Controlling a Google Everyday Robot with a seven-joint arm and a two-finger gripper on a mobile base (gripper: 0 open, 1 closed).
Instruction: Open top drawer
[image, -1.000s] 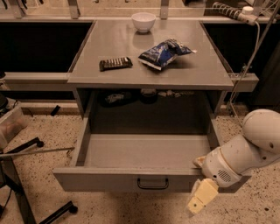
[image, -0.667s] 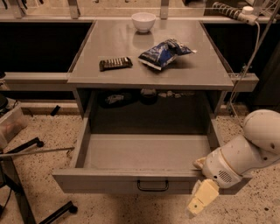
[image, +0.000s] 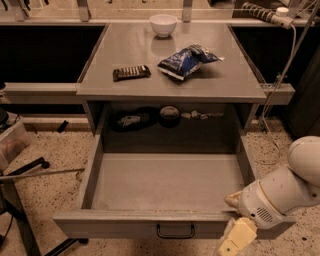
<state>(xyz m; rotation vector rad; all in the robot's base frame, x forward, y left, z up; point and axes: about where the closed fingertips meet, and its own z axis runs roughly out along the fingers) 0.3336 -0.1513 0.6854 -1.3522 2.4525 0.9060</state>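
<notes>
The top drawer (image: 165, 185) is the wide grey tray under the table top. It stands pulled far out, and its inside is bare but for small items at the back. Its long front panel (image: 125, 225) carries a small black loop handle (image: 175, 231) at the centre. My gripper (image: 233, 220) is at the right end of this front panel. One cream finger is inside the tray and the other finger (image: 236, 239) is in front of the panel, and it is open around the panel. My white arm (image: 285, 192) comes in from the lower right.
On the table top (image: 125, 55) lie a white bowl (image: 163, 24), a blue chip bag (image: 186, 61) and a dark snack bar (image: 131, 73). Small items (image: 170, 116) lie in the back of the drawer. A stand's legs (image: 22, 175) are at the left, and cables (image: 280, 85) hang at the right.
The drawer's front panel has come further out toward the camera, and my gripper and arm have moved the same way with it.
</notes>
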